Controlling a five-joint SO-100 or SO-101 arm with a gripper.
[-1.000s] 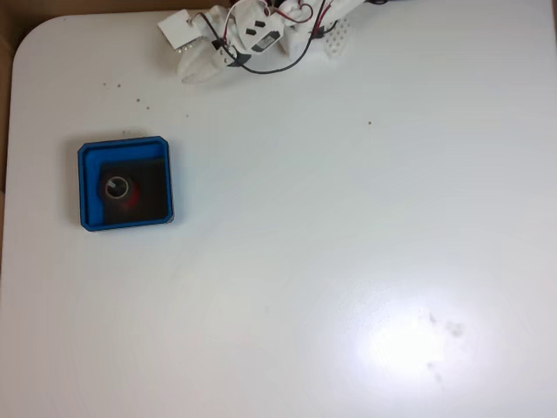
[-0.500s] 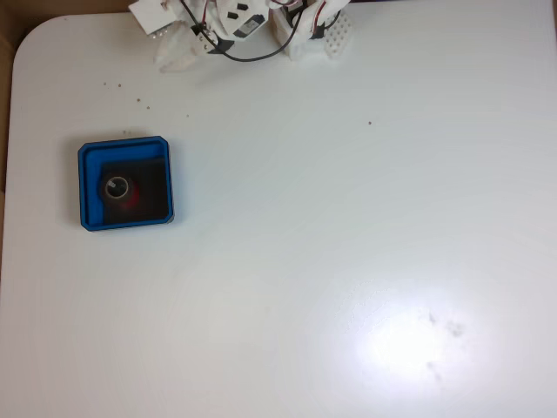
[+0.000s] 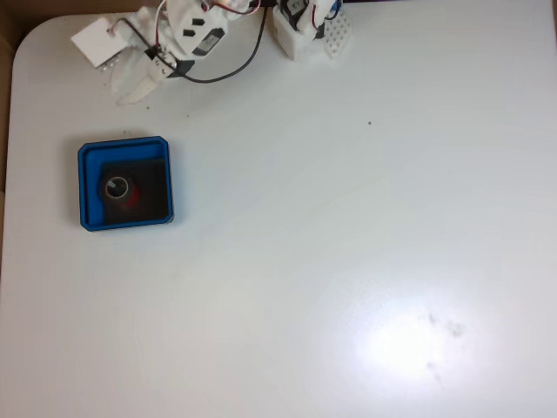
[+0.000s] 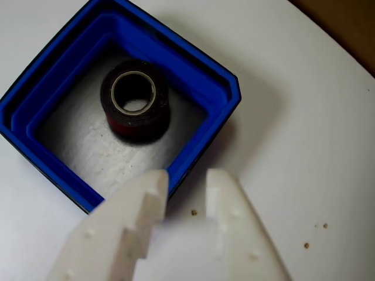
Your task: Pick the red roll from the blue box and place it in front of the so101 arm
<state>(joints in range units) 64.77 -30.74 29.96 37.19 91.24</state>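
A white table (image 3: 348, 218) with rounded corners is seen from above in the fixed view, with brown flooring at its upper left edge. At the left, the blue box (image 3: 125, 184) is set flat on the table, and the red roll (image 3: 122, 190) is contained on its dark floor, left of centre. Above the box, well apart from it, the so101 arm (image 3: 187, 35) is stretched leftward from its base at the top edge. In the wrist view, the gripper (image 4: 183, 180) is held narrowly parted and empty just outside the box's rim; the roll's colour looks dark there, probably from shadow.
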